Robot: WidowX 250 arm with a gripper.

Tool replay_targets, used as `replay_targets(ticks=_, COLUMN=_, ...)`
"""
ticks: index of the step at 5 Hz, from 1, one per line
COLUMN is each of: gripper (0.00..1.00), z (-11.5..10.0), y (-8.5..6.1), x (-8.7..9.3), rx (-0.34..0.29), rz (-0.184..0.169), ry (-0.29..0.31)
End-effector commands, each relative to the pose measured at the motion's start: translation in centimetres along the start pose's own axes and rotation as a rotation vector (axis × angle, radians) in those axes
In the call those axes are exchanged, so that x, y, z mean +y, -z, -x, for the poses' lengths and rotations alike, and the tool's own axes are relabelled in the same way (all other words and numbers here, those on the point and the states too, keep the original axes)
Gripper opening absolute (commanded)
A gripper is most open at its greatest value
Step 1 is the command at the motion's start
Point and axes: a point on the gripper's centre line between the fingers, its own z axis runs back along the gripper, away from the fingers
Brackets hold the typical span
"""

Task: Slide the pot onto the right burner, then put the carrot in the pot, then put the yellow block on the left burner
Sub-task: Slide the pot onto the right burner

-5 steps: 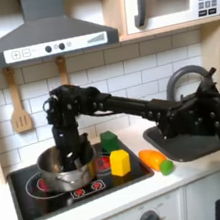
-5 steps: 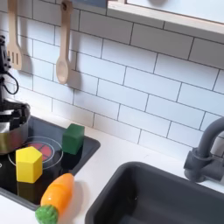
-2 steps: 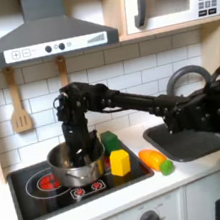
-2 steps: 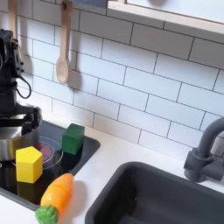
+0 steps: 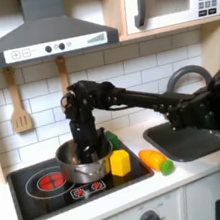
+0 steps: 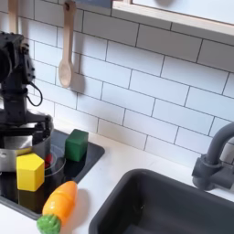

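Working left to right in the first exterior view: a wooden spatula (image 5: 19, 107) hangs on the tiled wall, a wooden spoon (image 5: 62, 71) beside it. Below them, the left burner (image 5: 51, 180) sits bare on the black cooktop (image 5: 36, 200), red rings showing. Next comes the pot (image 5: 82, 159), shiny steel, standing upright over the spot where the right burner lies; I can't make out that burner under it. My jaws (image 5: 85, 142) reach down at the pot's rim, dark against the steel, and I cannot tell how wide they stand or whether they grip the rim.

Moving on: a small green block (image 5: 111, 140) sits just behind the yellow block (image 5: 120, 162), which stands on the cooktop's right edge, just beside the pot. Then the carrot (image 5: 156, 161) lies on the white table (image 5: 118, 204), off the cooktop, green cap toward the front. Further right, the dark sink (image 5: 193, 139) and its faucet (image 5: 186, 79).

In the second exterior view, again from the left: my jaws (image 6: 20, 133) are down inside the pot (image 6: 11, 157) at the picture's left edge; the yellow block (image 6: 30, 171) is in front of it, the green block (image 6: 76, 144) behind, the carrot (image 6: 57, 205) on the table near the sink (image 6: 174, 206).
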Motion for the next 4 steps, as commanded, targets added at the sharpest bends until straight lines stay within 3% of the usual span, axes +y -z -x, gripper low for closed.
replay_targets(ticks=1, gripper=1.0, z=0.05, y=-0.15, x=0.34, rx=-0.005, rz=-0.013, ry=-0.013)
replay_targets(ticks=4, gripper=1.0, z=0.1, y=0.07, x=0.09, rx=0.002, rz=-0.008, ry=-0.006)
